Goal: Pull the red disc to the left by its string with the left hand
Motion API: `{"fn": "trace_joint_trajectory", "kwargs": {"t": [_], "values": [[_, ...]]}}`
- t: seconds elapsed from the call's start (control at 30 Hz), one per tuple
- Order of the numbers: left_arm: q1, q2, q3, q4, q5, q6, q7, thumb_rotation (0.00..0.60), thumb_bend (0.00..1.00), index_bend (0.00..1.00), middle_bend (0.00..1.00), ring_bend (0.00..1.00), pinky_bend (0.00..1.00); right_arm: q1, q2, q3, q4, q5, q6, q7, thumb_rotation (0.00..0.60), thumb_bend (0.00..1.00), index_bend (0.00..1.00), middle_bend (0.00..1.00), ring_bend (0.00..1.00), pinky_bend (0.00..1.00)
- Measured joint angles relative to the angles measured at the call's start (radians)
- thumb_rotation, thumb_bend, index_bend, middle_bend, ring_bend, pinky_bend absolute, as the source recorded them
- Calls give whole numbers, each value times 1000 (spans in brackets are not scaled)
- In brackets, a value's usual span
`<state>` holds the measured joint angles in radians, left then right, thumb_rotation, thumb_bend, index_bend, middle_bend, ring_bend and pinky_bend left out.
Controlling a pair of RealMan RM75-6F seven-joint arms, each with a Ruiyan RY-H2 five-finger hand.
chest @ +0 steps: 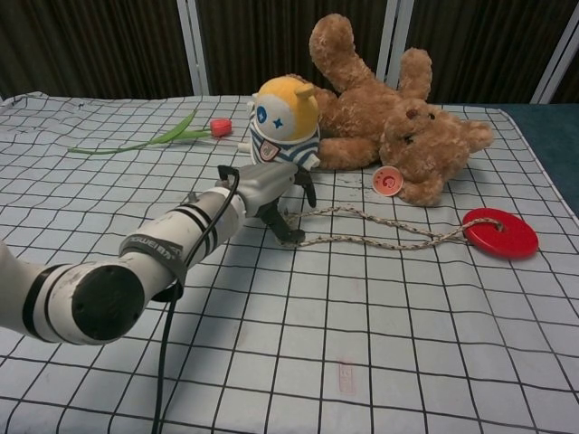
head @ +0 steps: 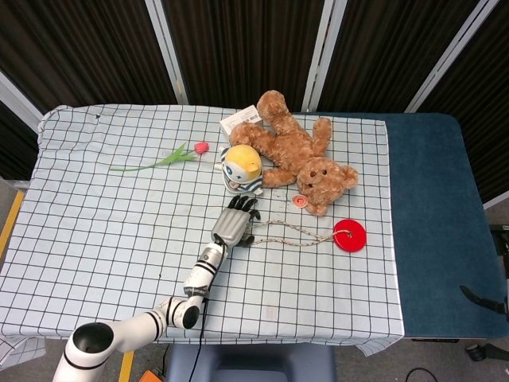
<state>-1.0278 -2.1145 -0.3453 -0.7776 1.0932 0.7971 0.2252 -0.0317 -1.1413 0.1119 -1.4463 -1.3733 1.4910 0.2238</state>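
Note:
The red disc [head: 349,236] [chest: 500,232] lies flat on the checked cloth at the right, just in front of the teddy bear. Its braided string [head: 294,236] [chest: 380,240] runs left from it in a loose double line. My left hand [head: 236,223] [chest: 271,185] rests palm down at the string's left end, fingers apart and pointing downward. The thumb tip [chest: 288,231] touches the cloth right at the string's end; nothing is visibly pinched. My right hand is only partly visible, at the right edge of the head view.
A brown teddy bear [head: 298,155] [chest: 398,117] and a yellow-headed toy figure [head: 241,167] [chest: 285,117] lie just behind the hand. A tulip [head: 171,157] [chest: 172,136] lies further left. A blue mat [head: 433,215] covers the table's right end.

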Motion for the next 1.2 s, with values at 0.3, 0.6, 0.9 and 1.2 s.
{"fn": "trace_joint_trajectory", "kwargs": {"t": [0.3, 0.6, 0.9, 1.2], "values": [[5, -13, 14, 39, 32, 6, -56, 600, 473, 649, 167, 0, 25, 2, -2, 4, -1, 9, -9, -11, 600, 29, 0, 0, 0, 0], [31, 8, 37, 12, 49, 23, -43, 600, 578, 818, 216, 16, 27, 1, 0, 7, -3, 11, -9, -10, 600, 28, 0, 0, 0, 0], [178, 187, 87, -222, 79, 178, -9, 600, 650, 877, 244, 48, 64, 12, -5, 8, -6, 6, -19, -25, 600, 29, 0, 0, 0, 0], [458, 519, 210, -507, 141, 464, 33, 600, 656, 884, 256, 61, 78, 30, -13, 7, -22, -13, -28, -51, 600, 29, 0, 0, 0, 0]]}}
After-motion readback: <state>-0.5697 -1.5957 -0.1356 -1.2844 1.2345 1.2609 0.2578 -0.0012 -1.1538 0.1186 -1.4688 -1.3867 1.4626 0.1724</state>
